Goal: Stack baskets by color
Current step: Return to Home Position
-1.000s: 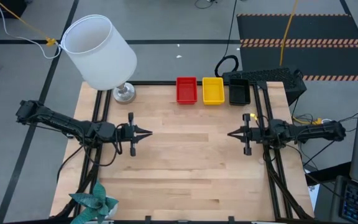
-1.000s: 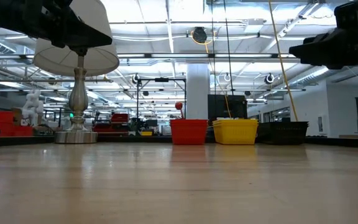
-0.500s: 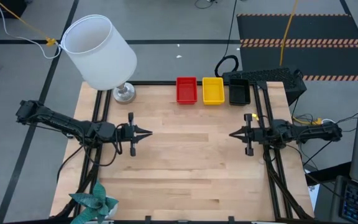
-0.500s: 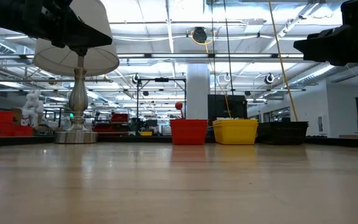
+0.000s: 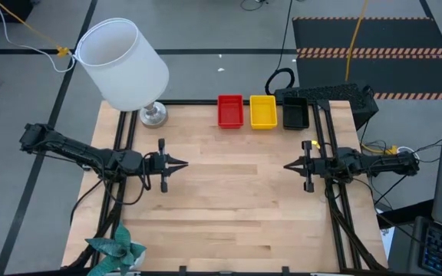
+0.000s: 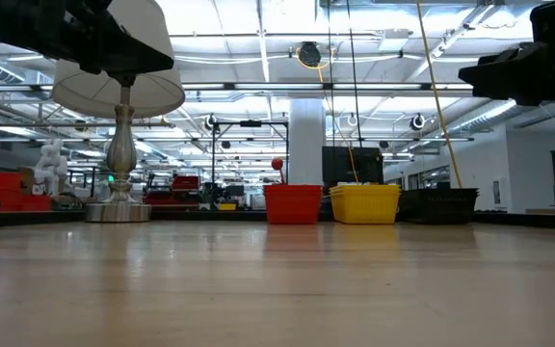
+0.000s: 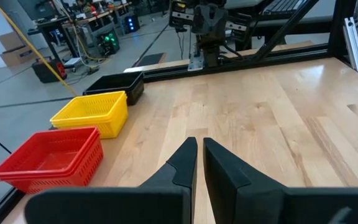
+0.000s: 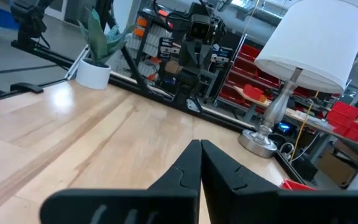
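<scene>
Three piles of baskets stand in a row along the far edge of the table (image 5: 229,199), to the right of its middle. The red baskets (image 5: 230,111) are on the left of the row, the yellow baskets (image 5: 263,111) are in the middle just beside them, and the black baskets (image 5: 295,113) are on the right, nearest the far right corner. Each pile holds one colour only, and its baskets sit nested one inside another. The left wrist view shows more than one rim on the red and the yellow pile, but how many baskets each pile holds cannot be counted.

The left gripper (image 5: 183,162) hangs above the left half of the table, roughly halfway between the far and near edges, and points toward the centre. It is clenched, with only a thin slit between the tips, and it grasps nothing. The right gripper (image 5: 286,165) faces it from above the right half, at about the same level, well apart from the left one and from the baskets. It is clenched too, tips pressed together, and it is empty.

A lamp (image 5: 123,63) with a white shade stands at the far left corner, the shade tilted out past the edge. A plant (image 5: 116,251) sits at the near left corner.
</scene>
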You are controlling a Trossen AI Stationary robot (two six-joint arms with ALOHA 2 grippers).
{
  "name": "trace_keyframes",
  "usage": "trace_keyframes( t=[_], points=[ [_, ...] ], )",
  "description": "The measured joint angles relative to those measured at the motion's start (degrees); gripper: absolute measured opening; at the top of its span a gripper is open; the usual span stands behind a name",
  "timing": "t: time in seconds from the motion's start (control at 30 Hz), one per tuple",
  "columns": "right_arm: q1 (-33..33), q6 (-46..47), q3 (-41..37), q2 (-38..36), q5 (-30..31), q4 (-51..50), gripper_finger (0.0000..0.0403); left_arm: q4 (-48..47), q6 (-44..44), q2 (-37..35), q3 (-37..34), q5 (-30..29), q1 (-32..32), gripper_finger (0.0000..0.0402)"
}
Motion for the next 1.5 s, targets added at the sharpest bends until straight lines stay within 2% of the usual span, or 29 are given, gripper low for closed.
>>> trace_keyframes(
  t=[0.7,0.97,1.07,1.3,1.5],
  points=[
    [0.0,0.1,0.0,0.4,0.1,-2.7,0.0,-1.3,2.2,-0.2,0.0,0.0,0.0,0.0031],
    [0.0,0.3,0.0,0.5,0.0,-1.5,0.0,-3.5,2.4,-5.3,-0.3,1.4,0.0,0.0021],
    [0.0,0.3,0.0,0.5,0.1,-0.3,0.0,-3.5,1.9,-7.7,-2.6,3.6,0.0,0.0005],
    [0.0,0.3,0.0,0.5,0.2,0.1,0.0,3.3,3.1,-14.3,-11.0,3.8,0.0,0.0004],
    [0.0,0.3,0.0,0.5,0.1,0.3,0.0,4.4,2.5,-20.4,-16.5,3.9,0.0,0.001]
  ],
)
